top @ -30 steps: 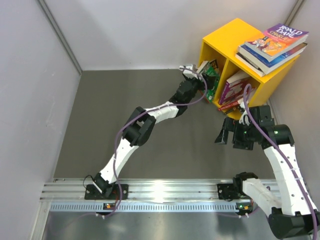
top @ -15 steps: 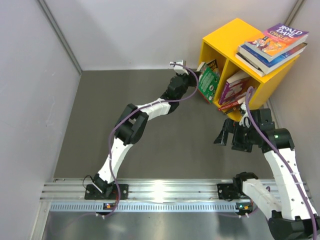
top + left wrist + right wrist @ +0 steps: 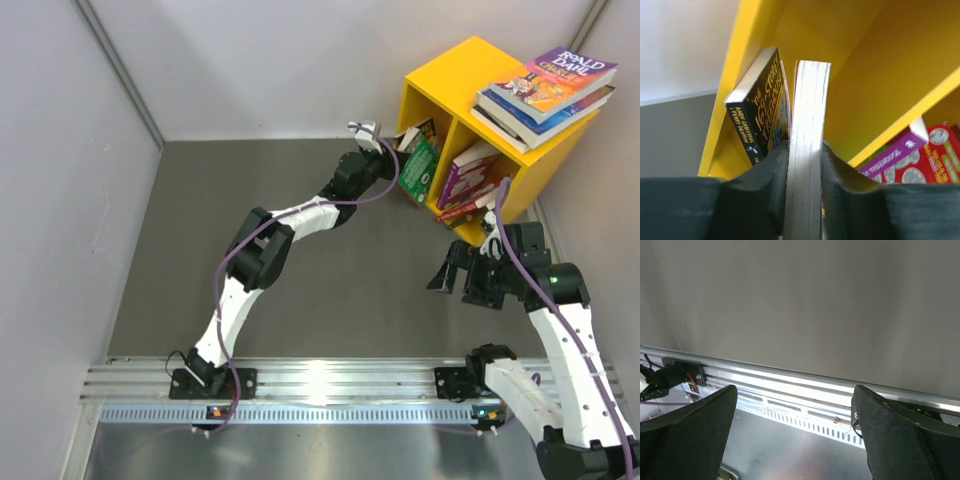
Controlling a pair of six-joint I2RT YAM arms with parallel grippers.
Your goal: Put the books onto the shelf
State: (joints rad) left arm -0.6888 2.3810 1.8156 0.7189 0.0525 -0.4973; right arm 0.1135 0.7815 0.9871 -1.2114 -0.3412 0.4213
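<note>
Thin green paperback (image 3: 420,172) sits at the mouth of the left compartment of the bright yellow box-shaped shelf (image 3: 455,75), only partly inside and tilted. Long axis runs into the opening. In the wrist view its white page edge (image 3: 807,150) faces the camera, spine side away.

Left gripper (image 3: 398,158) is on the book's outer end, so the compartment lies straight ahead of the jaws. Both dark pads (image 3: 765,185) press on the covers: clamped on the green paperback, jaws roughly a quarter apart.

Just left of it, a black "Storey Treehouse" paperback (image 3: 760,105) leans on the outer wall. The yellow central divider (image 3: 910,115) is well clear on the right. My read: push straight in along the long axis, and mind the black one snagging.

Right compartment holds a purple paperback (image 3: 462,175) and a red one (image 3: 935,160). A stack of paperbacks (image 3: 550,90) lies on top.

Right gripper (image 3: 452,278) hangs over the grey table (image 3: 250,180) in front of the right compartment, jaws wide apart, holding nothing. Left arm is the one that matters.
</note>
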